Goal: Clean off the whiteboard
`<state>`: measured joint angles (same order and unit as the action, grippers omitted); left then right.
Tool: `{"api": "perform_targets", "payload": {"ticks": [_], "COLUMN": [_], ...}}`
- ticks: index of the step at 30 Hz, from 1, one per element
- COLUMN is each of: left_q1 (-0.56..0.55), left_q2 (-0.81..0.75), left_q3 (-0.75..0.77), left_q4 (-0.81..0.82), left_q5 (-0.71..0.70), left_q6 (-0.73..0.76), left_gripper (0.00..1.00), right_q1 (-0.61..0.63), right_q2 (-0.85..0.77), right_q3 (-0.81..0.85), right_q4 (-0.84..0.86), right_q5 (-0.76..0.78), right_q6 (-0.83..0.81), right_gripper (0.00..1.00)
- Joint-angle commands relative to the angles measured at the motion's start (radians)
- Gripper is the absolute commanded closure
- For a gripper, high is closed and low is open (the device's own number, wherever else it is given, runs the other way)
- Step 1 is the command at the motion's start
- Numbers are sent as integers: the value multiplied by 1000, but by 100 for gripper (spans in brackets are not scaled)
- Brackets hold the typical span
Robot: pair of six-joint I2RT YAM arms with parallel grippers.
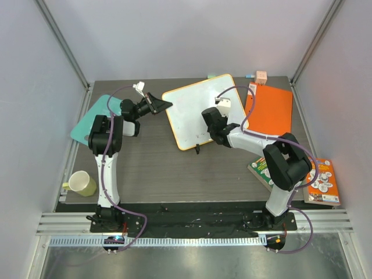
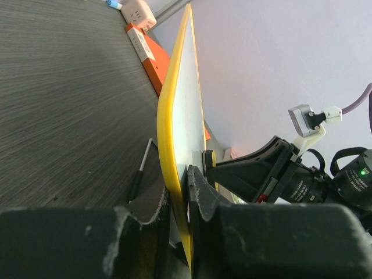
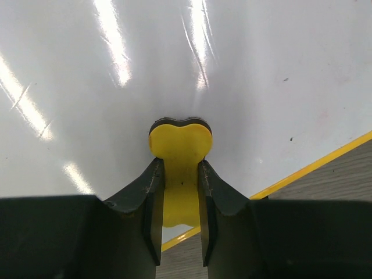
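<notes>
The whiteboard (image 1: 189,113) is central on the table (image 1: 174,174), folder (image 1: 270,110) right, sheet (image 1: 100,109) left, mug (image 1: 81,183) apparently at its near-left corner.

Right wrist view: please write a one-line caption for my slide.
Right gripper holds a yellow eraser against the glossy whiteboard.

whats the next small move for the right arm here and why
Probably slide the yellow eraser a little toward the faint specks near the yellow rim of the whiteboard. The right jaws grip the eraser against the board, the left jaws clamp the board's edge, and no writing shows elsewhere.
</notes>
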<state>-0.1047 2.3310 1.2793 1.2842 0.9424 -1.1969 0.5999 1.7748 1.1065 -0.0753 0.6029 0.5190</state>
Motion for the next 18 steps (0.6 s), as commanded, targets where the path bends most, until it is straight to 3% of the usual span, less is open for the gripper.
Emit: {"api": "perform_targets", "payload": {"ticks": [1,4,11,18], "left_q1": [-10,-12,-10,-10], "left_q2": [1,1,2,2], "left_q3": [18,22,23,22], "left_q4": [250,250,250,250], "left_q5": [84,84,84,84], "left_q6": [62,63,62,62], "left_gripper": [100,100,100,100], "right_q1": [-57,-34,138,208], "right_q2": [69,60,58,60], "right_q3": [-69,-71,-60,-63], "right_q4": [-155,-141,-107,-6], "right_q5": [87,64,185,138], "right_q6": [-19,-39,-28,-22], "right_gripper": [99,99,99,99]}}
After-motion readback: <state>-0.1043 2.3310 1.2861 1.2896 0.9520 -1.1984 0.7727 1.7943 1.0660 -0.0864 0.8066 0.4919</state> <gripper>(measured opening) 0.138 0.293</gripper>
